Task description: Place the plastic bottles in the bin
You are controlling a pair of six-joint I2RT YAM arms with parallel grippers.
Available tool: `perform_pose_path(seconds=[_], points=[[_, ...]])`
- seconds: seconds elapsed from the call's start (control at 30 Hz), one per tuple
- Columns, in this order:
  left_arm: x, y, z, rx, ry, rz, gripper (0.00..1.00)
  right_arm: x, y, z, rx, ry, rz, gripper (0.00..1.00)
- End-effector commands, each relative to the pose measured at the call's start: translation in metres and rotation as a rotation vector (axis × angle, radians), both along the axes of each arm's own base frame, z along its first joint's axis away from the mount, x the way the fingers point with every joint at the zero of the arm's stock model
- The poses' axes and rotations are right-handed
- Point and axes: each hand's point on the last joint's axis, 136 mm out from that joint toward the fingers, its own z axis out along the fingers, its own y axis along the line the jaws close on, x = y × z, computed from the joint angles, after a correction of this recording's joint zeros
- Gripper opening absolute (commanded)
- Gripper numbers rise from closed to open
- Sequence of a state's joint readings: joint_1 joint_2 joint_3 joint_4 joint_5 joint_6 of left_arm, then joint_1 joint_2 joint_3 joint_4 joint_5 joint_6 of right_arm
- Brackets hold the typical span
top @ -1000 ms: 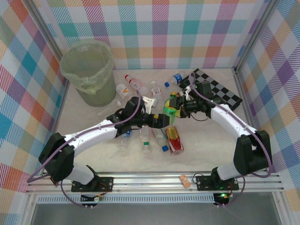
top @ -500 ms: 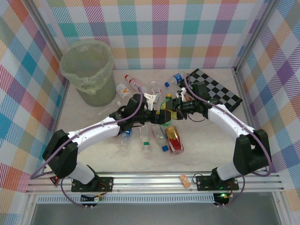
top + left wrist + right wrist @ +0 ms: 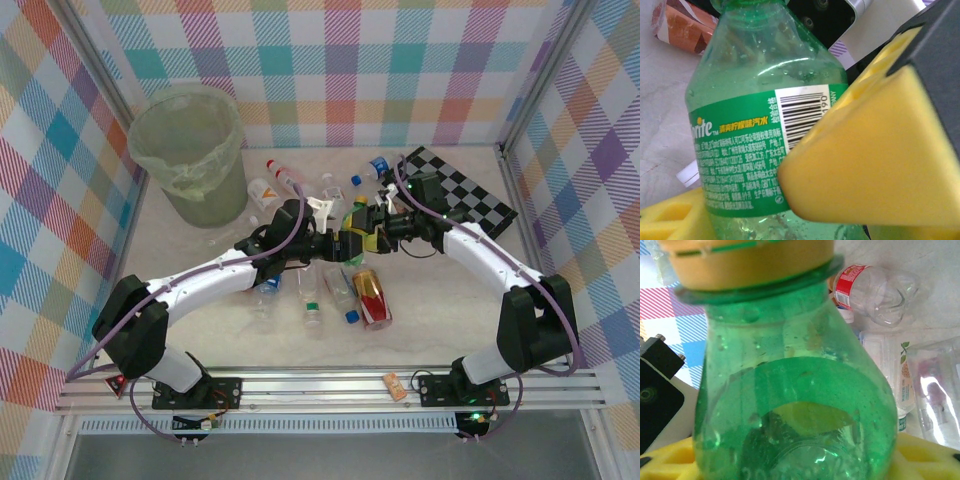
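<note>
Meeting above the middle of the table [image 3: 450,300], the two arms bring their grippers tip to tip around one green bottle [image 3: 358,238]. We see the left gripper [image 3: 345,246] reaching in from the left and the right gripper [image 3: 374,232] from the right, with the bottle between them and lifted clear of the tabletop.

From the left wrist, the bottle's green label with its barcode sits between that gripper's yellow pads [image 3: 875,160]. One pad lies across the label and the other shows at the bottle's opposite side, so the left gripper is pinching the green bottle.

From the right wrist, we look along the bottle toward its yellow cap [image 3: 745,260]. Yellow pads [image 3: 670,460] flank the bottle's wide end on both sides. Whether they press on it or stand just off it, we cannot tell.

Other plastic bottles [image 3: 315,300] lie loose on the table under and around both grippers. A red and gold drink can lies just on the near side of the grippers. The bin [image 3: 200,195], pale green with a thin liner, stands upright well apart from the left gripper, to its far left. A checkerboard [image 3: 470,195] lies flat beyond the right gripper, to its right.
</note>
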State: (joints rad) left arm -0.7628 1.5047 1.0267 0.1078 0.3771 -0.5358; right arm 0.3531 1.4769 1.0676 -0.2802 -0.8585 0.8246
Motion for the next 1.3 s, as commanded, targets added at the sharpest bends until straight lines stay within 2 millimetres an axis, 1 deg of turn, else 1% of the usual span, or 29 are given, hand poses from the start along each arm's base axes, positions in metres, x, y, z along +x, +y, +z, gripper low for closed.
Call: perform_pose_path(seconds=[0.0,0.13,0.3,0.37,0.47,0.53,0.6,0.67,0.7,0.73,0.8,0.83,0.87,0.97,1.07,1.17,1.27], points=[[-0.004,-0.004,0.000,0.008,-0.009,-0.031,0.58,0.004,0.001,0.019,0.018,-0.041,0.000,0.71],[-0.005,-0.002,-0.002,0.015,-0.009,-0.030,0.57,0.011,-0.009,0.027,-0.011,-0.070,-0.052,0.80],[-0.005,-0.002,-0.001,0.017,-0.011,-0.028,0.56,0.021,-0.029,0.046,-0.016,-0.128,-0.128,0.81],[-0.004,-0.001,-0.001,0.019,-0.013,-0.024,0.55,0.025,-0.040,0.051,-0.035,-0.149,-0.163,0.81],[-0.001,0.004,0.005,0.038,-0.034,-0.018,0.54,0.028,-0.066,0.060,-0.070,-0.192,-0.234,0.82],[0.005,0.008,0.018,0.059,-0.062,-0.025,0.51,0.023,-0.078,0.065,-0.082,-0.206,-0.245,0.85],[0.011,0.013,0.032,0.098,-0.097,-0.036,0.50,0.015,-0.085,0.063,-0.134,-0.208,-0.225,0.86],[0.019,0.020,0.054,0.130,-0.148,-0.040,0.50,0.008,-0.090,0.056,-0.183,-0.204,-0.226,0.86],[0.025,0.025,0.068,0.138,-0.181,-0.034,0.50,0.005,-0.093,0.051,-0.203,-0.202,-0.227,0.86],[0.029,0.033,0.077,0.165,-0.193,-0.024,0.50,0.001,-0.095,0.046,-0.222,-0.197,-0.229,0.85],[0.042,0.049,0.102,0.181,-0.240,0.014,0.49,-0.006,-0.099,0.035,-0.251,-0.182,-0.230,0.85],[0.050,0.060,0.115,0.186,-0.255,0.044,0.47,-0.009,-0.100,0.029,-0.264,-0.171,-0.228,0.85],[0.058,0.069,0.124,0.190,-0.260,0.069,0.45,-0.011,-0.101,0.025,-0.272,-0.167,-0.225,0.84],[0.083,0.107,0.152,0.191,-0.291,0.172,0.42,-0.019,-0.102,0.015,-0.290,-0.146,-0.202,0.83],[0.107,0.149,0.181,0.156,-0.335,0.293,0.38,-0.024,-0.104,0.011,-0.307,-0.136,-0.185,0.82],[0.127,0.196,0.207,0.139,-0.399,0.439,0.34,-0.028,-0.104,0.008,-0.315,-0.133,-0.175,0.82],[0.147,0.246,0.223,0.157,-0.440,0.595,0.29,-0.032,-0.104,0.005,-0.320,-0.126,-0.163,0.81]])
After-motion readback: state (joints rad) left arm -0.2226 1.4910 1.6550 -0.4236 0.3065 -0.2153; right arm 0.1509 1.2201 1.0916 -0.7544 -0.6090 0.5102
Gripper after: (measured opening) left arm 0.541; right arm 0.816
